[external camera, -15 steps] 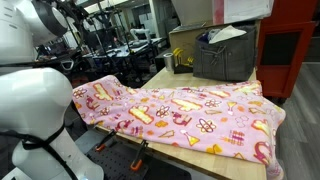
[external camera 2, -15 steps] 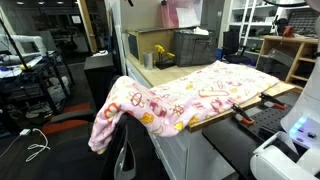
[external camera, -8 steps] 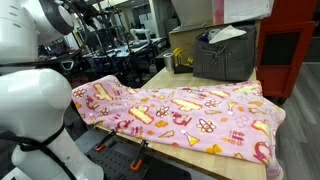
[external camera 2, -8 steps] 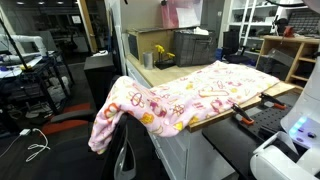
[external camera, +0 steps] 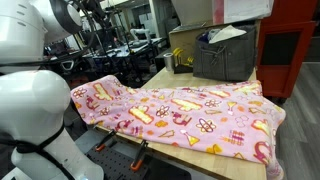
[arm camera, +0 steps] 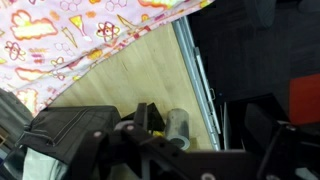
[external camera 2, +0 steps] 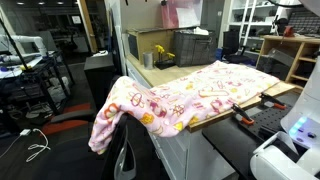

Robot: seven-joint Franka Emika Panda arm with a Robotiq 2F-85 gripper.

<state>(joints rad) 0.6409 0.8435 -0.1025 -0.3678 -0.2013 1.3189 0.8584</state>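
A pink blanket printed with yellow and red shapes covers most of the wooden table and hangs off one end. In the wrist view its edge lies at the top left, with bare table below it. My gripper shows only as a dark blurred frame along the bottom of that view, high above the table. Its jaws stand wide apart with nothing between them. Nearest under it are a grey cylinder and a yellow-and-black object.
A grey fabric bin holding cloths stands at the table's back, also visible from above. A metal rail runs along the table's edge, with dark floor beyond. The robot's white base is beside the table. A chair stands under the hanging blanket.
The arm's upper white link has shifted a little at the top left of an exterior view. The blanket and the other things have not moved.
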